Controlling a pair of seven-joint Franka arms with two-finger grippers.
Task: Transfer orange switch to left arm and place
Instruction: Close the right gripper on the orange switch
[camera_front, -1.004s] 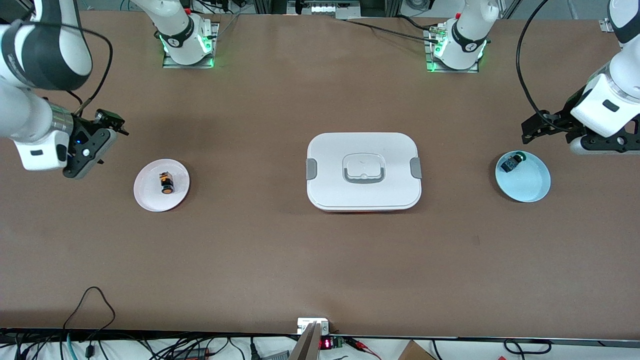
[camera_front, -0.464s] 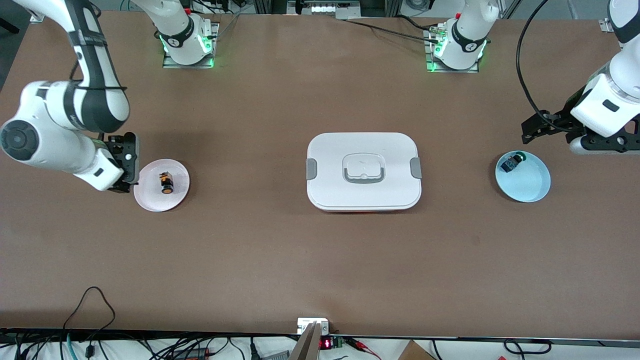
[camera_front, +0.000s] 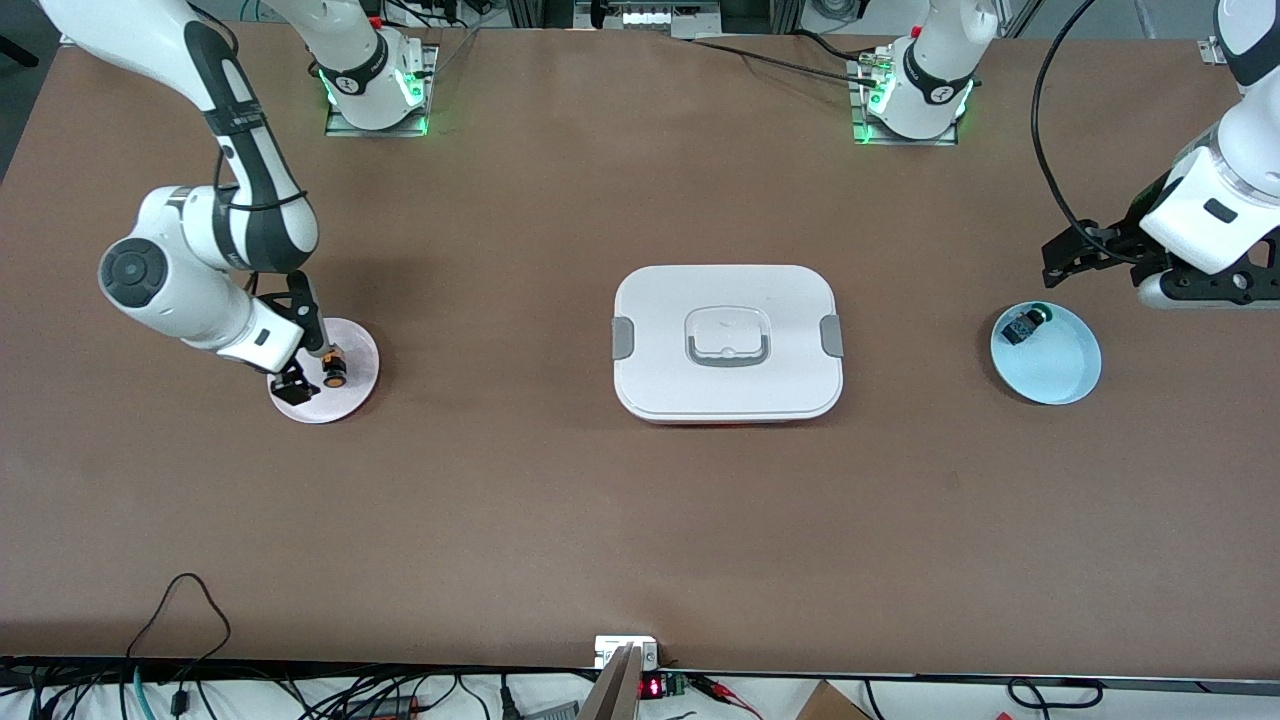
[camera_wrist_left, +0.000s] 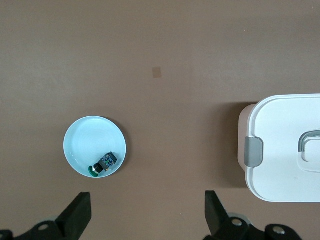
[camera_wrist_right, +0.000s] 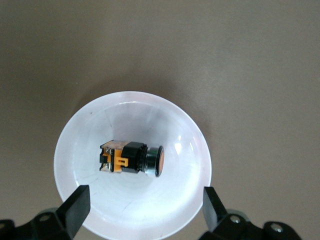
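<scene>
The orange switch lies on its side in a small white plate toward the right arm's end of the table. My right gripper is open, low over that plate, beside the switch. In the right wrist view the switch lies in the plate just ahead of my open right gripper, not between the fingers. The white box sits at the table's middle. My left gripper is open and waits above the table beside a light blue plate.
The light blue plate holds a small dark blue-green switch; both show in the left wrist view, plate and switch, with the box's end and my left gripper. Bare brown table lies between plates and box.
My right arm has swung in toward the white plate and come down, so its gripper now hangs over the plate beside the orange switch. The left arm has not moved.
</scene>
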